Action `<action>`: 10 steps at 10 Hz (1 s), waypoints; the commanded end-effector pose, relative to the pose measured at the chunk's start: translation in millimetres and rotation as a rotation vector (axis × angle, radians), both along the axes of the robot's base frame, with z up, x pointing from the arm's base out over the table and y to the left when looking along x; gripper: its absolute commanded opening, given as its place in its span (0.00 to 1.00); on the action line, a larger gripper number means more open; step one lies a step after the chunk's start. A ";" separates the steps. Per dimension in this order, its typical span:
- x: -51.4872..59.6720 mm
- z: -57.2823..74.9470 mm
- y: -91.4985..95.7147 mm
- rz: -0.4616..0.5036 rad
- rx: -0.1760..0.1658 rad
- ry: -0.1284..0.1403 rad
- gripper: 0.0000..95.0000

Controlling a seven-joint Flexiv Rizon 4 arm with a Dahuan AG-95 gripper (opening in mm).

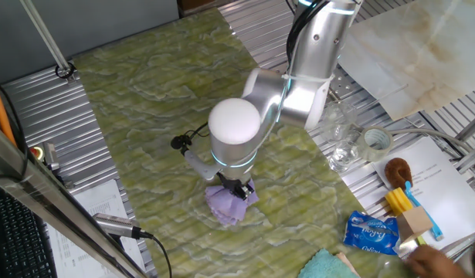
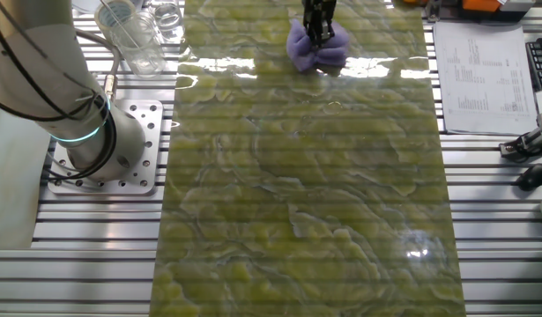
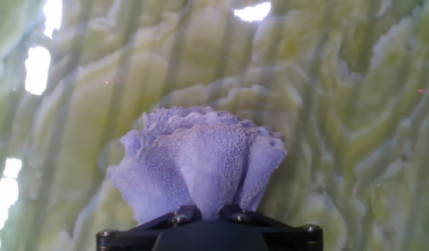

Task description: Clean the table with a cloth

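Currently your gripper point(image 1: 239, 188) sits low over the table point(image 1: 144, 100), fingers pinching the cloth point(image 1: 228, 204) at its gathered middle; the lilac fabric fans out in soft folds on both sides of the pinch and rests on the green-yellow marbled surface; in the hand view the cloth point(image 3: 200, 167) bunches up into the black finger mount, its ruffled edge spread away from the camera; from the other fixed view the gripper point(image 2: 319, 33) stands upright on the cloth point(image 2: 316, 51) near the far end of the table point(image 2: 306, 194), shaped like a bow. Off the marbled strip, on the ribbed metal, you have clear glasses point(image 1: 341, 147) and a tape roll point(image 1: 376, 140); a blue tissue packet point(image 1: 371, 233) lies at the strip's edge and a teal cloth point(image 1: 326, 265) on the strip, at the picture's lower edge; all lie well apart from the lilac cloth.
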State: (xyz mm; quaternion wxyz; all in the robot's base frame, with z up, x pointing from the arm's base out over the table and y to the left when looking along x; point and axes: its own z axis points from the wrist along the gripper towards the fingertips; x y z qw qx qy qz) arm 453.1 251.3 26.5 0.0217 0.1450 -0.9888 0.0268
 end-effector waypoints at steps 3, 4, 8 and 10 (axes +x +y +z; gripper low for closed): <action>-12.0 -3.2 -9.4 0.030 0.000 -0.019 0.00; -14.1 -3.0 -15.5 0.046 0.003 -0.023 0.00; -12.9 4.0 -41.2 0.078 0.006 -0.021 0.00; -12.6 6.6 -51.7 0.095 0.005 -0.020 0.00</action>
